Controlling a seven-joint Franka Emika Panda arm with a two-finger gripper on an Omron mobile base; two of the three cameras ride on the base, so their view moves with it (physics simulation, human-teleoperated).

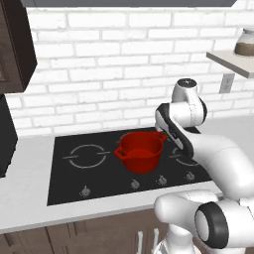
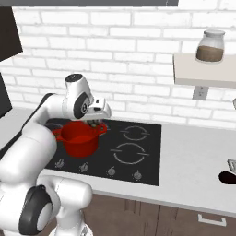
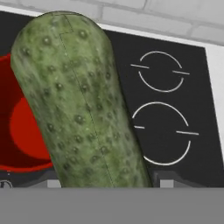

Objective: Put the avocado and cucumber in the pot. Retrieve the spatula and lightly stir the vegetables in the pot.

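Observation:
My gripper (image 3: 107,181) is shut on the cucumber (image 3: 78,105), a bumpy olive-green vegetable that stands large in the hand view. The gripper (image 1: 168,135) hangs just above the right rim of the red pot (image 1: 141,151), which sits on the black cooktop (image 1: 89,173). From the right side the gripper (image 2: 96,121) is over the far handle of the pot (image 2: 79,138). Part of the pot's red inside (image 3: 22,127) shows to the cucumber's left. A dark rounded avocado (image 2: 226,177) lies on the counter at the far right edge. Beside it is the grey slotted head of the spatula (image 2: 232,164).
A wall shelf (image 2: 203,76) with a glass jar (image 2: 210,46) hangs above the right counter, over a wall outlet (image 2: 199,92). A dark cabinet (image 1: 15,49) and a black appliance (image 1: 6,136) stand at the left. Burner knobs (image 1: 135,184) line the cooktop's front.

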